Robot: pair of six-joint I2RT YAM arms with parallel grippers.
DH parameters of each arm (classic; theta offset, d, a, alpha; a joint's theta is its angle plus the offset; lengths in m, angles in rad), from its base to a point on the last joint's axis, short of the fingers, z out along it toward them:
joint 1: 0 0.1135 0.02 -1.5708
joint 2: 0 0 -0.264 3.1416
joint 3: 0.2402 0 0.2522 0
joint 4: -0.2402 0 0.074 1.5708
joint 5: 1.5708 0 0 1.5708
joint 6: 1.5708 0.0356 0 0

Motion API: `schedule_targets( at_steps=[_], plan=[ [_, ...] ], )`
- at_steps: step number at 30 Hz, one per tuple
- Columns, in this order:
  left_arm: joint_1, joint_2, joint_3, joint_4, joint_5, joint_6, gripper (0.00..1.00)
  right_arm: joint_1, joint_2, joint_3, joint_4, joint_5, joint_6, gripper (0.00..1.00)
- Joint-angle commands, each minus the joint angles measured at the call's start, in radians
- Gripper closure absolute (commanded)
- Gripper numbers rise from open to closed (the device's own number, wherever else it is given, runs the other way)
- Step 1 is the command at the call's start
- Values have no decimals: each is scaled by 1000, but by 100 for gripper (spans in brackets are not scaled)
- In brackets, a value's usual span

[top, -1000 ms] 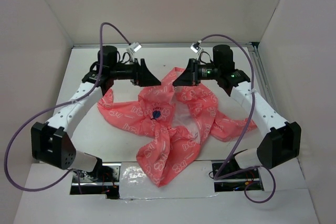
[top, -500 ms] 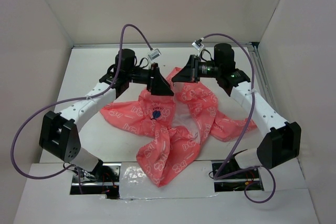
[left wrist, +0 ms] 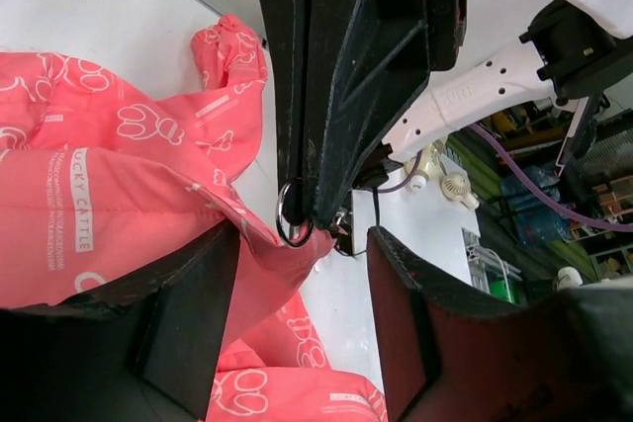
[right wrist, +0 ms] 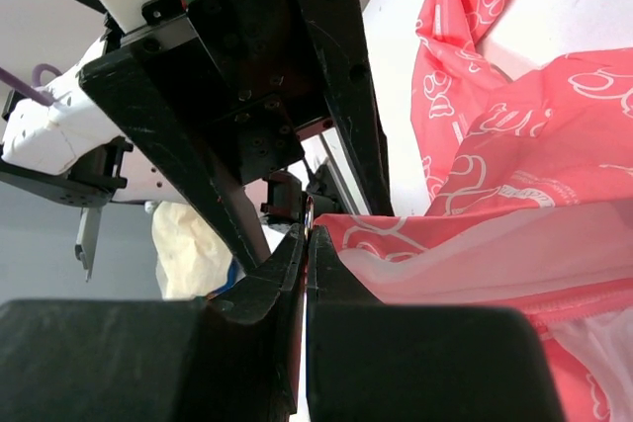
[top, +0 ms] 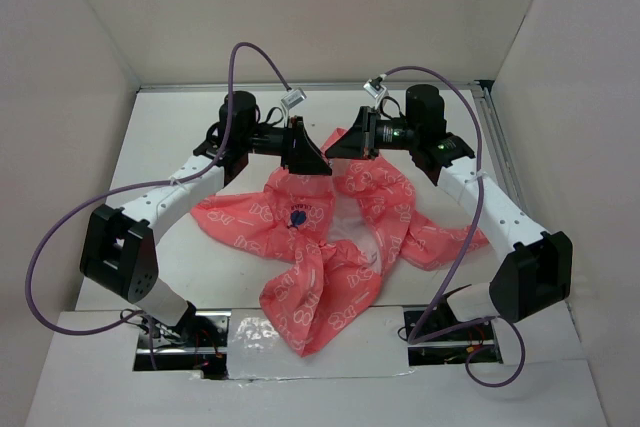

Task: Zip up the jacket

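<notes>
The coral-pink jacket with white print lies crumpled mid-table. My right gripper is at the jacket's far edge, shut on a small metal zipper ring where the fabric bunches up. In the right wrist view its fingertips are pressed together, with pink fabric trailing off to the right. My left gripper faces it nose to nose. Its jaws stand apart just below the ring. A fold of jacket lies against the left finger, and the right finger is clear of the cloth.
White walls enclose the white table at the back and on both sides. A metal rail runs along the right edge. Purple cables loop above both arms. A sleeve spreads toward the right arm.
My left arm has swung right, bringing its gripper up to the right gripper at the jacket's far edge, and its jaws have narrowed. The right gripper has stayed put.
</notes>
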Motion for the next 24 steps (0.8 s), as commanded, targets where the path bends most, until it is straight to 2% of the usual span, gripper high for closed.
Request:
schedule_targets(
  at_steps=[1,3,4,6,7,8,9,14,15,17,19,21,24],
  plan=[
    [12,-30,-18,113,63,-28,35,-5,-24,-6,16,-31,-32,100],
    [14,-27,-13,132,80,-39,44,-2,-21,-9,49,-46,-17,100],
    [14,-21,-12,139,86,-45,51,-3,-19,-9,60,-50,-3,100],
    [14,-4,-7,170,119,-66,58,9,-13,5,57,-45,-9,100],
    [14,-2,-6,175,124,-74,68,14,-12,11,48,-40,-18,100],
    [14,1,-10,182,130,-86,74,17,-10,14,36,-31,-25,100],
    [15,4,-10,184,120,-91,76,17,-10,14,23,-28,-31,100],
    [17,5,-26,256,118,-158,76,20,-13,-3,36,-17,-12,100],
    [17,7,-29,280,110,-193,83,26,-13,-6,28,2,-12,100],
    [20,21,-24,300,118,-221,87,32,-18,-9,37,18,1,100],
    [22,37,-12,311,127,-251,80,41,-24,-26,57,52,24,100],
    [20,44,0,295,127,-248,68,47,-39,-46,89,78,57,100],
    [19,36,-9,288,109,-249,65,60,-53,-54,85,114,58,100]
  ],
)
